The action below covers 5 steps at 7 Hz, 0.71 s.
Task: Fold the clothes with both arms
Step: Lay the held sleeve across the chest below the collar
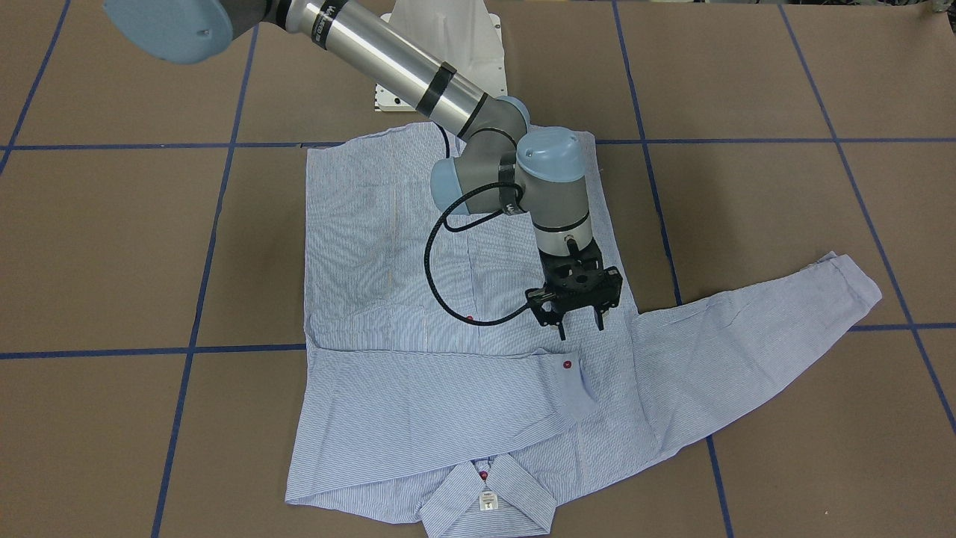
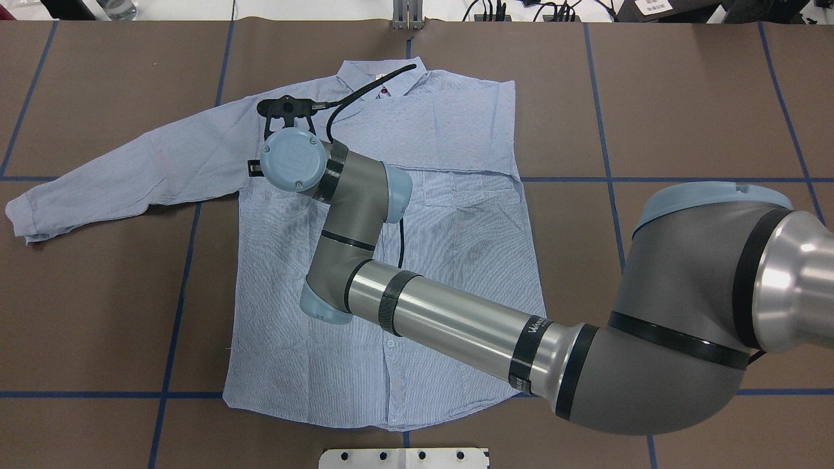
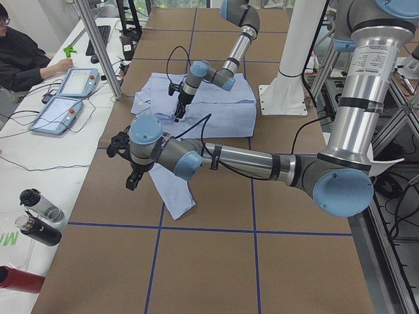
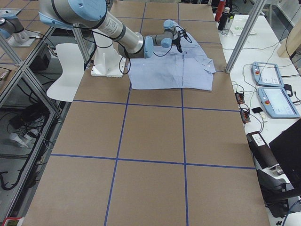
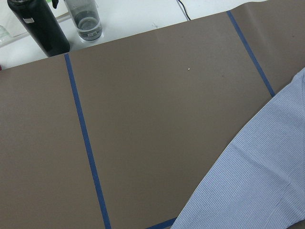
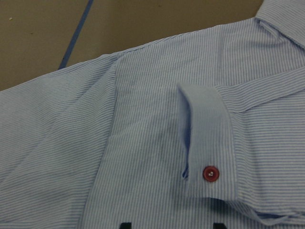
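Observation:
The striped shirt (image 2: 391,260) lies flat, front up, with its collar (image 1: 489,497) on the side away from the robot. One sleeve is folded across the chest, and its cuff with a red button (image 6: 210,173) ends past the middle. The other sleeve (image 2: 130,176) stretches out sideways. My right gripper (image 1: 581,325) reaches across and hovers open just above the shirt beside that cuff, holding nothing. My left gripper (image 3: 129,171) shows only in the exterior left view, above the table near the stretched sleeve; I cannot tell its state. The left wrist view shows a sleeve edge (image 5: 257,176) and no fingers.
The white pedestal base (image 1: 441,45) stands at the robot's side of the shirt. Bottles (image 5: 38,26) stand on the white bench past the table's end. A person (image 3: 26,59) sits by two teach pendants (image 3: 65,98). Blue tape lines (image 2: 189,273) cross the brown table.

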### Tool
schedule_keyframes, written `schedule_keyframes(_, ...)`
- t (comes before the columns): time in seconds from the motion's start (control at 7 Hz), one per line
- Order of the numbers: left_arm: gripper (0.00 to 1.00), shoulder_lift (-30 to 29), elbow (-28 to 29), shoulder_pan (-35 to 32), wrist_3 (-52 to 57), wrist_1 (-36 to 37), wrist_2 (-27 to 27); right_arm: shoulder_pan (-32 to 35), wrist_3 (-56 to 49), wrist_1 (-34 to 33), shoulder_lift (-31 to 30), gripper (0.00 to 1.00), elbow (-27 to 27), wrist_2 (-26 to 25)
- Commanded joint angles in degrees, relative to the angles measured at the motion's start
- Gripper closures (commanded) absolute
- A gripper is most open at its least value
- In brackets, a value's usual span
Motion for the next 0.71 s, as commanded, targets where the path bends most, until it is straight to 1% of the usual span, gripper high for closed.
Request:
schedule_keyframes(0.0,0.00,0.09,0.00,-0.14,-0.08,-0.49,0.01,-0.57,-0.03,0.05,2.01,0.36,-0.25,-0.16)
schedule_keyframes(0.14,0.00,0.44,0.00,-0.06,-0.25,-0.49,0.01,-0.14,0.06,-0.04,2.89,0.35,0.27,0.27)
schedule_keyframes(0.29,0.00,0.88,0.17,-0.06,-1.64,-0.41,0.10,1.00,-0.03,-2.48,2.82,0.26,2.28,1.76)
schedule_keyframes(0.43,0.00,2.19,-0.26,-0.06,-3.31,-0.58,0.10,2.57,-0.55,-11.81,2.12,0.16,8.82,3.95)
schedule_keyframes(0.57,0.00,3.16,-0.53,0.03,-6.55,-1.89,1.15,4.16,-1.78,-20.87,0.11,0.11,16.46,6.58)
